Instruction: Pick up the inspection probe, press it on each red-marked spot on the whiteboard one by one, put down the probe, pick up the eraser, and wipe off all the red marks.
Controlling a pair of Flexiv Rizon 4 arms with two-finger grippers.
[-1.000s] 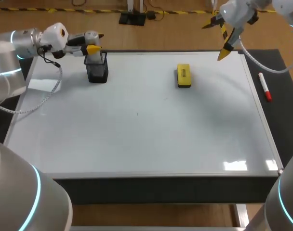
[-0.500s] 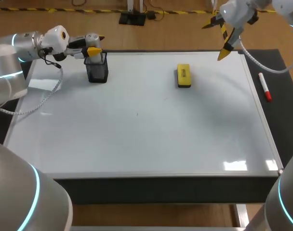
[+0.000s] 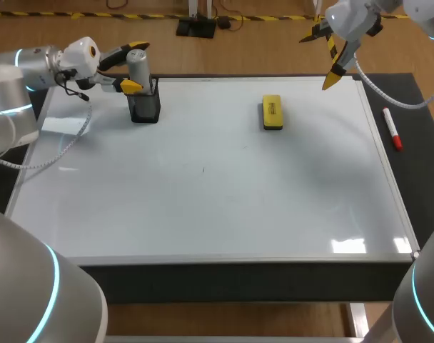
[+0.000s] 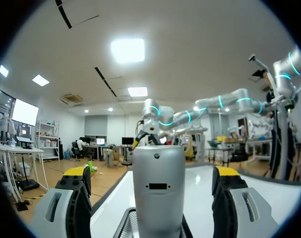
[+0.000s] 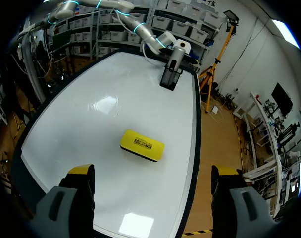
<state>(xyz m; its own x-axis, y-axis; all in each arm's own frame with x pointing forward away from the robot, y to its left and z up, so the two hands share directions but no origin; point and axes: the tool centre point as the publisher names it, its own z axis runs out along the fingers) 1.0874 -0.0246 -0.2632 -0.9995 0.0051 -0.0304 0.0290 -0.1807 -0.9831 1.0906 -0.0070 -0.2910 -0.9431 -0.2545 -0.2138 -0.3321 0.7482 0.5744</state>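
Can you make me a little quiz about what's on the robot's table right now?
1. True or false: the left gripper is shut on the probe.
2. The eraser on the whiteboard is: A yellow, B green, C blue.
3. Fill in: the probe stands in a black ____.

Key: 1 false, the fingers stand clear of the probe on both sides. 2 A. 3 holder.
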